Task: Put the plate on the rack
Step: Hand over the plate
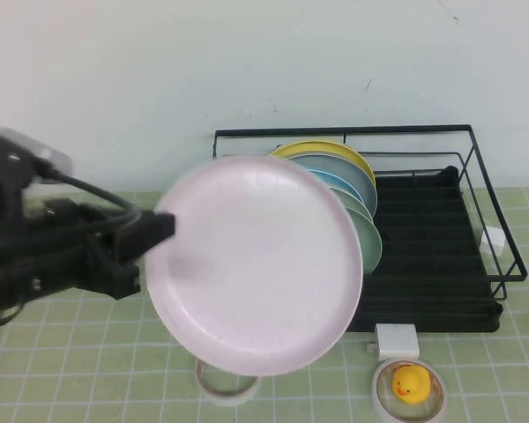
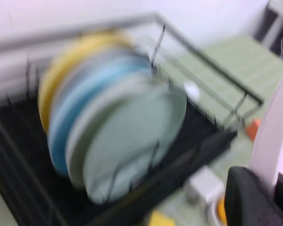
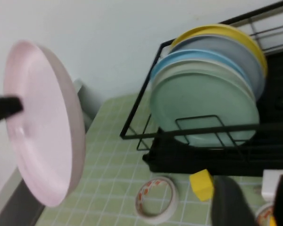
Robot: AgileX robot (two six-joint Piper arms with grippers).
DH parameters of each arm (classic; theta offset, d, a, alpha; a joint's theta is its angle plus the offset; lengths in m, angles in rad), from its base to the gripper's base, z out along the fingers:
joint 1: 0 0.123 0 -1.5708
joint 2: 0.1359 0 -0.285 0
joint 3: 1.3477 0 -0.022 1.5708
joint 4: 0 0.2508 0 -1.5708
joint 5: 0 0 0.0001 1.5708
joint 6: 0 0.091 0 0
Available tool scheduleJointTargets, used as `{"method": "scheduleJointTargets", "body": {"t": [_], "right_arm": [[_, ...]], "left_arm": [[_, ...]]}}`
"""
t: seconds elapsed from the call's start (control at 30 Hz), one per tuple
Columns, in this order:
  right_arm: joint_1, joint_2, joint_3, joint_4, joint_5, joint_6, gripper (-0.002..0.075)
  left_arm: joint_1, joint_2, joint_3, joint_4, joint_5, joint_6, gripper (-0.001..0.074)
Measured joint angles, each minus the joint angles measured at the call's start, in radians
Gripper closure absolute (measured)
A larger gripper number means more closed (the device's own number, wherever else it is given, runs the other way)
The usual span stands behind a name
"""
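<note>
While the left gripper (image 1: 159,231) pinches its rim, the smooth pink plate (image 1: 256,264) hangs upright; right gripper (image 3: 252,200) unclear.

High view: raised, angled down at table, rack (image 1: 423,229) far side. Left wrist view: close, faces rack (image 2: 132,188). Right wrist view: low, farther back, same rack (image 3: 217,146), same pink plate (image 3: 42,122).
</note>
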Motion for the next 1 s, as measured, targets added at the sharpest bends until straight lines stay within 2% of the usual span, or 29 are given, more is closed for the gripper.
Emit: {"method": "scheduleJointTargets", "body": {"t": [0.13,0.23,0.43,0.53,0.67,0.83,1.0], "right_arm": [[0.000,0.228,-0.175,0.081,0.129,-0.217,0.0363],[0.000,0.401,-0.315,0.157,0.265,-0.328,0.0310],[0.000,0.669,-0.500,0.375,0.529,-0.526,0.0291],[0.022,0.767,-0.557,0.443,0.584,-0.607,0.0289],[0.125,0.862,-0.612,0.450,0.569,-0.635,0.0288],[0.292,0.936,-0.668,0.428,0.456,-0.698,0.0288],[0.380,0.996,-0.711,0.411,0.399,-0.716,0.0288]], "left_arm": [[0.000,-0.105,0.030,-0.041,-0.009,0.002,0.0729],[0.000,-0.152,0.056,-0.053,-0.009,0.002,0.0729],[0.000,-0.219,0.110,-0.053,-0.009,0.002,0.0729],[0.000,-0.233,0.124,-0.053,-0.009,0.002,0.0729],[0.000,-0.239,0.124,-0.053,0.007,-0.009,0.0729],[0.000,-0.239,0.124,-0.053,0.029,-0.014,0.0729],[0.000,-0.239,0.124,-0.053,0.033,-0.018,0.0729]]}}
